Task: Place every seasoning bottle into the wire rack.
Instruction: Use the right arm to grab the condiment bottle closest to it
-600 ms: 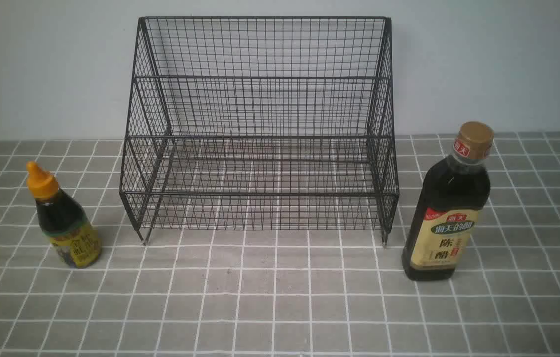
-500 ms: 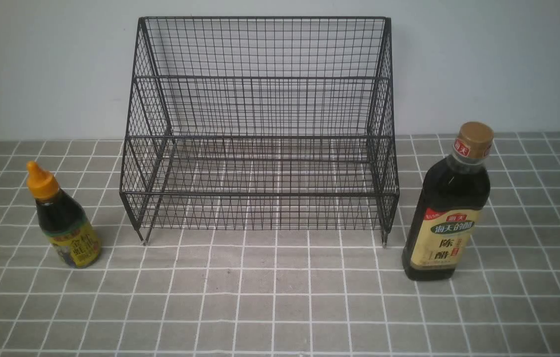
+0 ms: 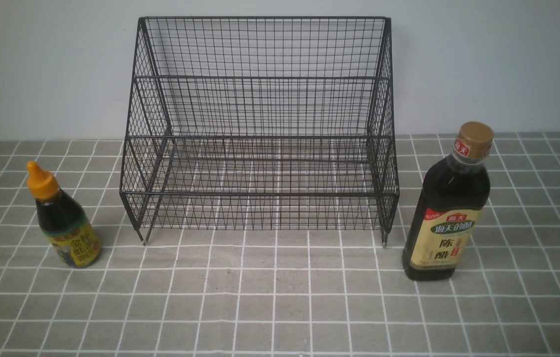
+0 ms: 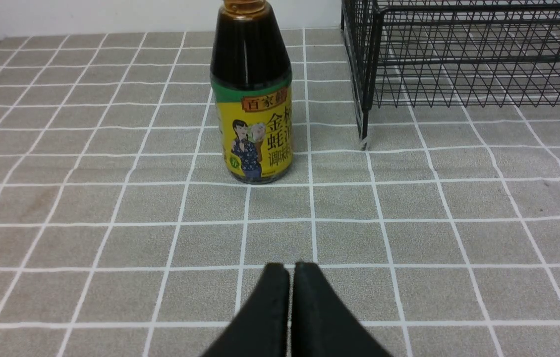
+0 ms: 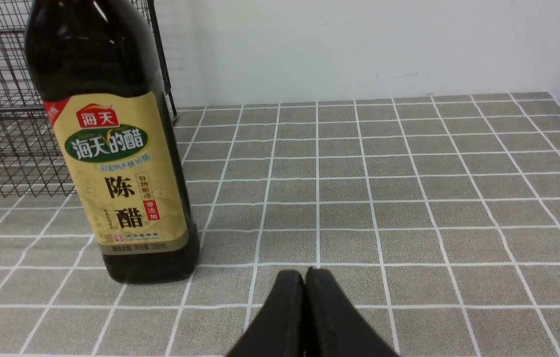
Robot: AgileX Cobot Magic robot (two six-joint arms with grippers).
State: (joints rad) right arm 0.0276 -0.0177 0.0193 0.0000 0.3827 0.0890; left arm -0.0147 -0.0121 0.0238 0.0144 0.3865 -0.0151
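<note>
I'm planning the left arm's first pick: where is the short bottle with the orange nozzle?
In the front view the short bottle stands upright on the table left of the wire rack, apart from it, near its front-left foot.

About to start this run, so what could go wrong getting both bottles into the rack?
The left fingers and right fingers are shut; reaching unopened could topple bottles. The vinegar bottle may tip if gripped high. The oyster sauce bottle could catch the wire rack at its front rail.

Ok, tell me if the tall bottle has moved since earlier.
No. The tall bottle keeps the same gap from the wire rack's right front foot.
</note>
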